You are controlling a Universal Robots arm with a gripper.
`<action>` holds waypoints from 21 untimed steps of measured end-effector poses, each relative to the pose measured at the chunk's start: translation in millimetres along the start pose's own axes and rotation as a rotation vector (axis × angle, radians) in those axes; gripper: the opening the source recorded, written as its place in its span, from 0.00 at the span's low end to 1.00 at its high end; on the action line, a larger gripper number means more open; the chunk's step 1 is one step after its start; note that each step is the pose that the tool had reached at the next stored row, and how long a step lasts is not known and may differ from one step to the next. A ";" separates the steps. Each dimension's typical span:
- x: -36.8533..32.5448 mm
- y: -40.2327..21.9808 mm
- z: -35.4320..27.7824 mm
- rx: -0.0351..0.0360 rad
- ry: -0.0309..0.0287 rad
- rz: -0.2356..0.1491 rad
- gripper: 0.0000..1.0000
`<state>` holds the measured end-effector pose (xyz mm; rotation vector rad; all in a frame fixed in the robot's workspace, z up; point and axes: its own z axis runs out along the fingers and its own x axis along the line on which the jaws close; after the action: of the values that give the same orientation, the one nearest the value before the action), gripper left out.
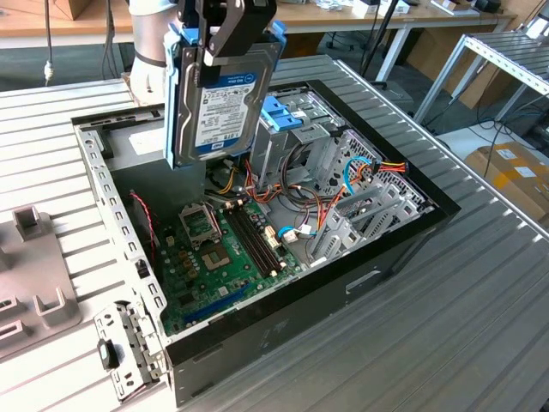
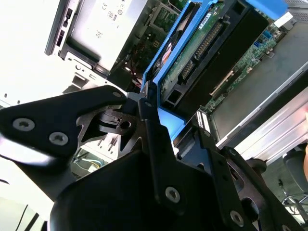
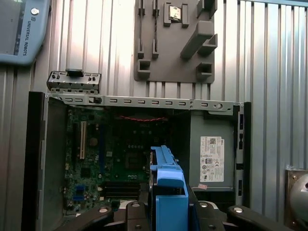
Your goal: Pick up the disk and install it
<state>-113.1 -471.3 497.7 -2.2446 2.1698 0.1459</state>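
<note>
You have the disk [image 1: 221, 99] in hand. The gripper [image 1: 225, 47] is clamped on it from above, one black finger [image 1: 238, 30] pressed on the labelled face. The drive hangs on edge beneath the tool, its blue carrier showing along both sides.

In the second wrist view the gripper [image 2: 171, 120] closes narrowly on the carrier's blue end, and the disk [image 2: 207, 43] runs away from the jaws with its circuit-board side towards the camera.

So the pick-up looks done. The disk touches nothing but the tool and is raised clear above the open computer case [image 1: 343, 283].

The install is what you have left. Straight under the tool lies the motherboard [image 1: 223, 249], not a drive bay. The grey drive cage [image 1: 313, 142] with its light-blue bracket [image 1: 281, 113] stands beside and lower than the held disk, apart from it, and the disk is not in it.

In the first wrist view the disk [image 3: 168, 192] sits between the finger mounts, over the motherboard [image 3: 120, 159]. The power supply [image 3: 211, 159] lies off to one side of the tool.

I judge you roughly at the halfway point.
</note>
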 end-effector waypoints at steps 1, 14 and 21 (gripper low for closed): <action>0.5 0.0 0.0 0.0000 -0.0001 0.000 0.37; 7.9 0.3 -0.6 0.0000 -0.0001 0.000 0.37; 13.9 0.5 -1.0 0.0000 0.0000 0.000 0.37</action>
<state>-113.1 -485.2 497.7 -2.2445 2.1698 0.1459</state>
